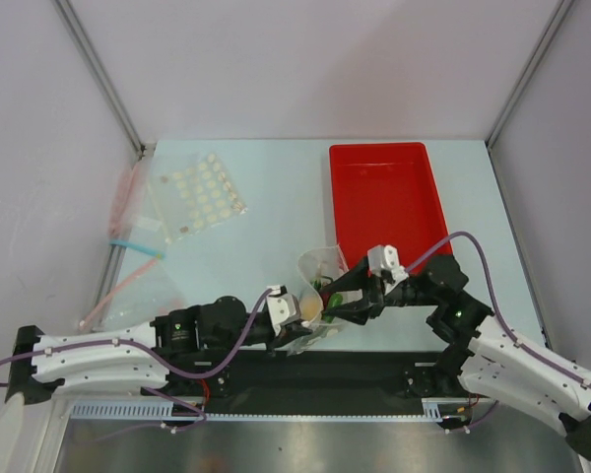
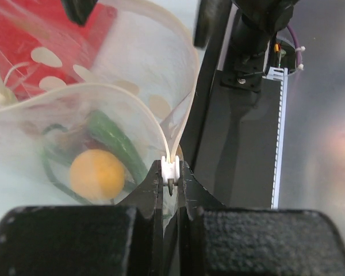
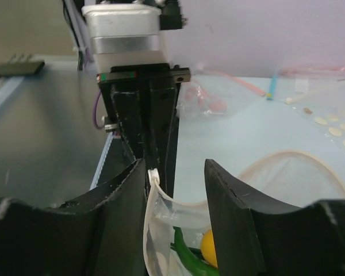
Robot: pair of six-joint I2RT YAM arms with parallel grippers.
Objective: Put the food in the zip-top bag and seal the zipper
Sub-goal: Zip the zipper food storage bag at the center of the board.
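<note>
The dotted zip-top bag (image 1: 318, 268) stands near the table's front edge with its mouth open, and shows in the left wrist view (image 2: 57, 115) too. Inside it lie the yellow lemon ball (image 2: 96, 174), the green chili (image 2: 118, 145) and thin green stalks (image 2: 50, 167); the maroon ball is not clearly visible. My left gripper (image 2: 171, 173) is shut on the white slider tab (image 2: 170, 168) at the end of the zipper (image 2: 139, 106). My right gripper (image 3: 173, 172) is open, its jaws astride the bag's mouth corner beside the tab (image 3: 153, 173). The lemon (image 3: 209, 246) and chili (image 3: 187, 257) show below it.
The red tray (image 1: 353, 197) lies just behind the bag. A flatter dotted bag (image 1: 199, 194) lies at the back left, with plain clear bags (image 1: 128, 212) along the left edge. A black strip (image 1: 305, 370) runs between the arm bases.
</note>
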